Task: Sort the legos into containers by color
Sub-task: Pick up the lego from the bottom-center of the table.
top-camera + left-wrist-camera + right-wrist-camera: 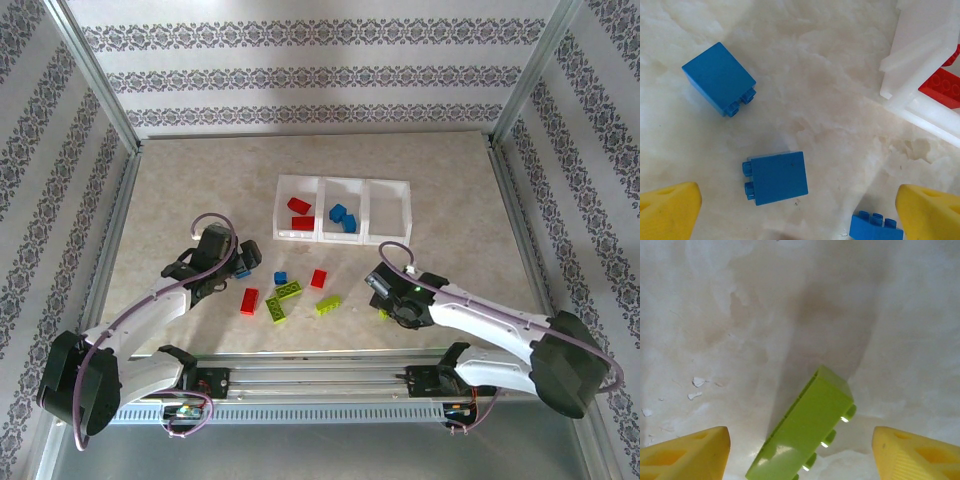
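Lime brick (805,435) tilted between spread right fingers (685,452), apparently untouched.

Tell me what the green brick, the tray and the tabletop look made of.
Green brick: hard moulded plastic, glossy, with bright glints on its studs and side.
Tray: thin whitish plastic, milky and slightly translucent, with a dull finish on its crisp moulded walls.
Tabletop: smooth beige surface with a marble pattern and low sheen. Probably laminate or vinyl rather than stone, but the look leaves that open.

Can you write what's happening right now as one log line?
left gripper: open over blue brick | right gripper: open around green brick | tray: reds left, blues middle
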You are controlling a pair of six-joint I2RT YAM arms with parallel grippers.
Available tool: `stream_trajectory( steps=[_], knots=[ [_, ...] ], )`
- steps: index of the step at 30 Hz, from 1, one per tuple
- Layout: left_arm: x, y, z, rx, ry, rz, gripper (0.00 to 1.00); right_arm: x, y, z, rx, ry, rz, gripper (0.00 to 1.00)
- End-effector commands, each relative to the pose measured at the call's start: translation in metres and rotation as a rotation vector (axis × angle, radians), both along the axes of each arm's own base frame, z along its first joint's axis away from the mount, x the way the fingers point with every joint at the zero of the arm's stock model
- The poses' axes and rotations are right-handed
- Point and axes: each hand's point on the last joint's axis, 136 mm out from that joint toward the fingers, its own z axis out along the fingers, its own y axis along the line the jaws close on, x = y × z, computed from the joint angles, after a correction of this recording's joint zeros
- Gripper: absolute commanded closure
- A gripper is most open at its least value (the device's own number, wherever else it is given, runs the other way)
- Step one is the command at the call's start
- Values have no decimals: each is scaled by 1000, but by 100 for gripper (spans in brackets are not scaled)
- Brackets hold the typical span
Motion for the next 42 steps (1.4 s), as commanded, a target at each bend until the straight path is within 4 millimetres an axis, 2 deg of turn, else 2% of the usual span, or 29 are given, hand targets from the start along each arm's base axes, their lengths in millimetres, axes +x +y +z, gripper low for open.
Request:
stream_trajectory(
  steps=[1, 10, 13, 21, 27, 35, 39, 42],
  knots=[
    [9, -1, 9, -23, -38, 7, 0, 2, 3, -9, 18, 25, -7, 31],
    [6, 3, 10, -19, -37, 19, 0, 7, 8, -20, 20, 51, 21, 56],
    [5, 3, 7, -16, -30, 20, 0, 12, 9, -19, 17, 41, 37, 60],
    [3, 8, 6, -5, -16, 36, 0, 29, 6, -7, -2, 6, 88, 79],
    [2, 13, 7, -5, -24, 57, 0, 63, 2, 23, -51, -68, 158, 80],
    [-5, 21, 1, 17, 0, 92, 0, 132, -9, 70, -169, -168, 242, 79],
    [-3, 22, 4, 25, -3, 93, 0, 164, -16, 78, -205, -172, 266, 78],
    [-3, 23, 6, 28, -4, 95, 1, 185, -19, 76, -216, -157, 280, 78]
  ],
)
